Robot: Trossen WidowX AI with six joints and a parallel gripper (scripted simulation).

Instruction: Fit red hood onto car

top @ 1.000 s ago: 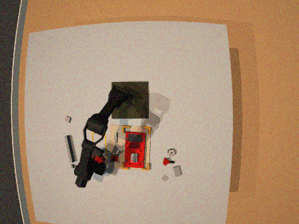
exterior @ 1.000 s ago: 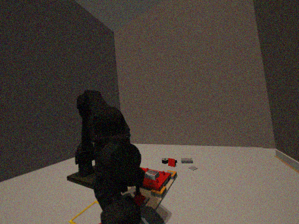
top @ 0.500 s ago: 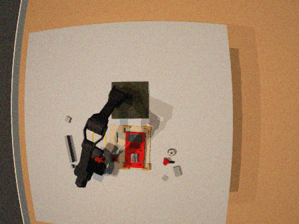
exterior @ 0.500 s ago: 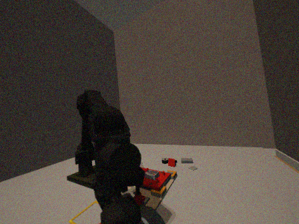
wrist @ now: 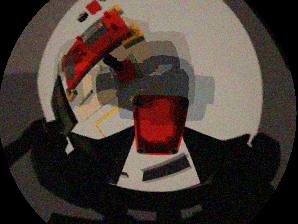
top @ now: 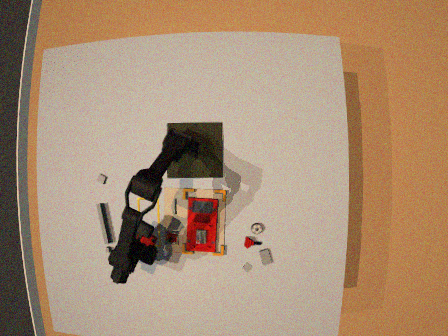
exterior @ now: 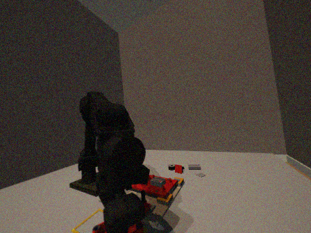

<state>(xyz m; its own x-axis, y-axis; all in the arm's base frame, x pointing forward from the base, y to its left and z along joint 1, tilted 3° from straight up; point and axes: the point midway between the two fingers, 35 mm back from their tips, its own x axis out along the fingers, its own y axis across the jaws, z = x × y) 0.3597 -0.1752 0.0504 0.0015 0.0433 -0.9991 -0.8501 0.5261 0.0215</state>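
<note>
The red hood (top: 147, 241) (exterior: 100, 227) (wrist: 160, 122) is between the two fingers of my gripper (top: 146, 242) (wrist: 158, 128), which is shut on it. In the wrist view its flat roof faces the camera, with dark corner bosses. Whether it touches the table cannot be told. The red car chassis (top: 192, 235) (exterior: 170, 184) sits in the jig with orange corners (top: 218, 252) (exterior: 164, 199) (wrist: 134, 35), to the right of my gripper in the top view. The grey engine block (top: 201, 236) (exterior: 158, 181) is on its deck. The pegs are too small to make out clearly.
A yellow outline (top: 159, 210) (exterior: 87, 220) lies beside the jig. A dark bar (top: 106, 222) (wrist: 167, 167) lies left of the gripper. A red and dark part (wrist: 125, 70) lies between hood and chassis. A wheel (top: 257, 226) and a grey block (top: 266, 256) lie right of the jig.
</note>
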